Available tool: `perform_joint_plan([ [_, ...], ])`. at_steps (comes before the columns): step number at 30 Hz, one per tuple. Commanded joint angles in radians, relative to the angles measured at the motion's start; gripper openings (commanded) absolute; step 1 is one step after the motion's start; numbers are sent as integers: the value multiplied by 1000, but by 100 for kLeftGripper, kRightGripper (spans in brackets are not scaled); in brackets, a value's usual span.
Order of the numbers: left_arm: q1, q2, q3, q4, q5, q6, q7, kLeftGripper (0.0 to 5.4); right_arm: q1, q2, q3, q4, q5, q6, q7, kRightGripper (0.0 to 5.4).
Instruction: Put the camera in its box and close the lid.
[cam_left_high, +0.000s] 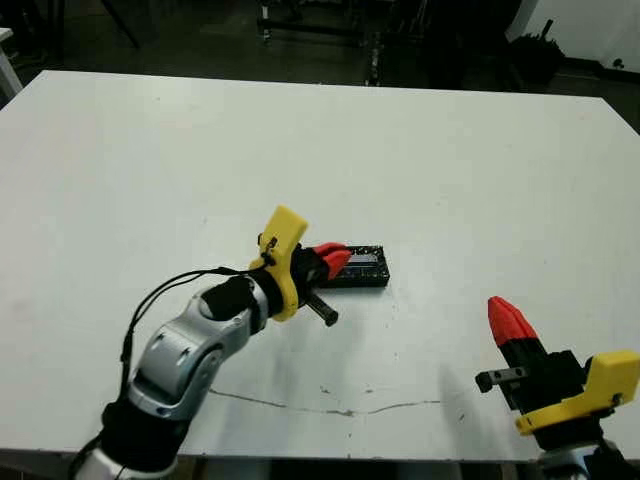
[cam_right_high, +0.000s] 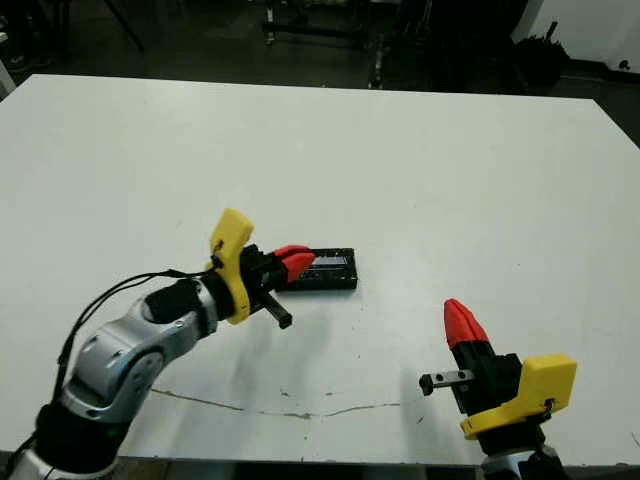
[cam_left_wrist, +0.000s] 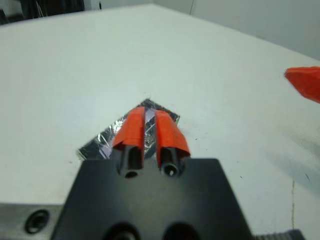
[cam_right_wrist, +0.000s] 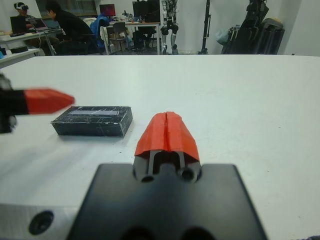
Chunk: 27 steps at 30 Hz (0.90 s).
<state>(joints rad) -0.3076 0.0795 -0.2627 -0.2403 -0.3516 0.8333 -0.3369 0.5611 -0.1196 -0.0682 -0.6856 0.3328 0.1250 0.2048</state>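
Observation:
The box (cam_left_high: 358, 277) lies near the table's middle as a closed black block, with the shiny crinkly lid (cam_right_wrist: 95, 113) flat on top of it. The camera is out of view. My left gripper (cam_left_high: 335, 258) is shut, and its red tips rest over the lid's (cam_left_wrist: 106, 140) left end. My right gripper (cam_left_high: 506, 316) is also shut and holds nothing. It hovers near the front right of the table, well apart from the box (cam_right_wrist: 92, 125). The left wrist view catches the right gripper's red tip (cam_left_wrist: 305, 82) at its edge.
A thin dark line (cam_left_high: 330, 408) runs across the white table (cam_left_high: 450, 170) near its front edge. Beyond the far edge are dark stands and furniture, and a person (cam_right_wrist: 67, 22) sits at a desk in the room.

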Motion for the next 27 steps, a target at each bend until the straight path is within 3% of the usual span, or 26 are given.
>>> perform_joint_plan([
  [1, -36, -23, 3, 69, -3, 75, 15, 2, -8, 3, -1, 10, -6, -8, -6, 0],
  [10, -13, -131, -4, 206, 40, 30, 96, 2, -10, 9, 6, 30, -4, -31, 3, 0],
  [15, 28, -151, -24, 207, 55, 26, 119, 2, -2, 10, 10, 27, -4, -32, 4, 0],
  [22, 135, -105, 2, -29, -36, 114, 78, 2, 4, 11, 14, 28, -3, -48, 8, 0],
  [27, 185, 49, 37, -222, -28, -32, -33, 2, 2, 14, 15, 28, 2, -59, 7, 0],
])
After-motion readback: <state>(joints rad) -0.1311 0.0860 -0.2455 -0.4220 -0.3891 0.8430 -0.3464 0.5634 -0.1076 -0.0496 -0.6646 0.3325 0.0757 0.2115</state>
